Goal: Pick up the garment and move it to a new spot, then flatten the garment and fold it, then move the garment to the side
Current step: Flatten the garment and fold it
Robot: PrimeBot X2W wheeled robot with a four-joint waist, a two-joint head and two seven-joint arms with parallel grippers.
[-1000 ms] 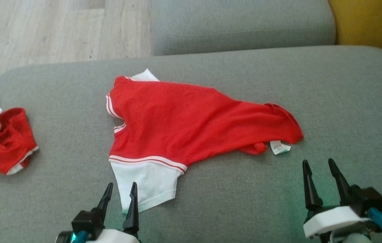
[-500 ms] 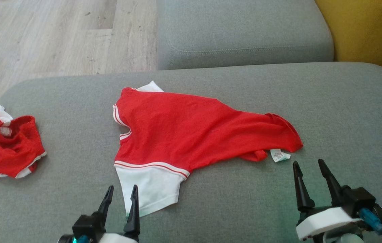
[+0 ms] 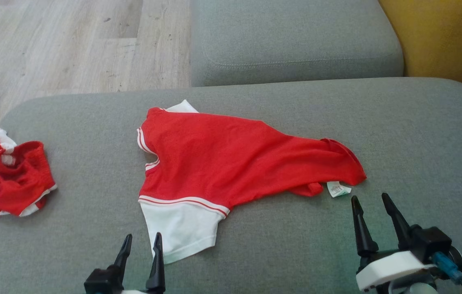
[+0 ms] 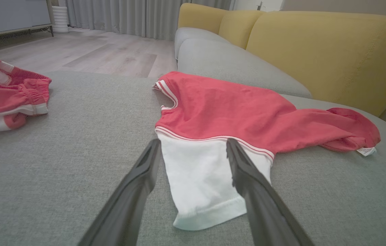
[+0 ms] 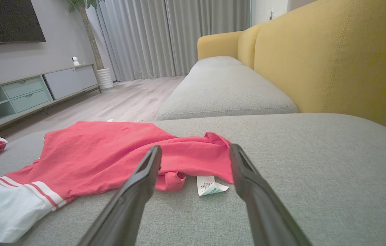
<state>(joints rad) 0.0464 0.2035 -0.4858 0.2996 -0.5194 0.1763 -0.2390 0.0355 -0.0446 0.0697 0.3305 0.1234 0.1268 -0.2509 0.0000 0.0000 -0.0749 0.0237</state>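
Head view: red-and-white garment [image 3: 231, 159] spread on grey cushion [image 3: 418, 134]

We note: garment [image 3: 231, 159] on seat cushion [image 3: 296, 253], its sleeve [image 3: 179, 228] just ahead of left gripper [image 3: 143, 237], its label [image 3: 338, 189] just ahead of right gripper [image 3: 369, 197]; second garment [image 3: 8, 175] well left of left gripper.

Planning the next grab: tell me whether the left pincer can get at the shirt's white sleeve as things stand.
Probably yes. The left pincer stands open just short of the white sleeve, which lies flat on the grey cushion with nothing between them.
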